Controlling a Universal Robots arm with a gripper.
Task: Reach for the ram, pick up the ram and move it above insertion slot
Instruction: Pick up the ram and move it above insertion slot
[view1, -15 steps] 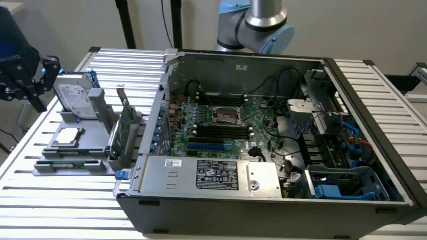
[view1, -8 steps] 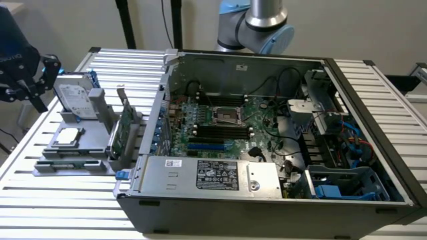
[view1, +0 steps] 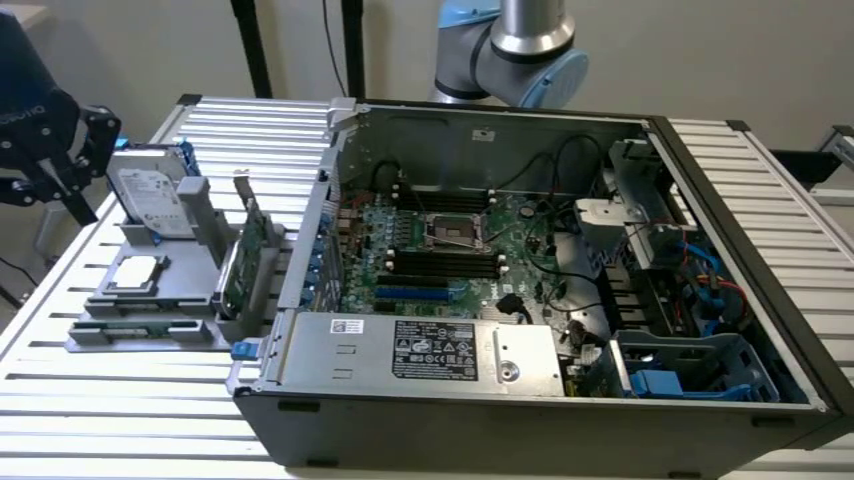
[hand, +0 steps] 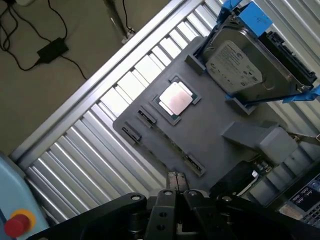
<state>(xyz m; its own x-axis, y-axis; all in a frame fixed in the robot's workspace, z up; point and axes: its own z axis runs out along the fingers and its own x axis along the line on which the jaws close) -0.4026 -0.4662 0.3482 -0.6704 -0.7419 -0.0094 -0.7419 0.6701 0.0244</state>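
Tool (hand: 176, 181) shut, empty, pointing down, at the exterior view's left

a: what crowds the grey tray (view1: 147, 335)?
b: the upright hard drive (view1: 150, 195) at its far end, the green card (view1: 238, 265) on the case (view1: 534, 425) side.
a: free room?
b: bare counter (view1: 120, 410) in front; insertion slots (view1: 447, 262) open from above, power supply (view1: 427, 352) walls the near edge.

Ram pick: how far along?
Done: nothing yet. In hand: the gripper is shut and empty, hovering near the fixture tray. What looks like the ram lies in the tray's near-edge slot in the exterior view, untouched. Left: reach, grasp, carry it above the motherboard slots.
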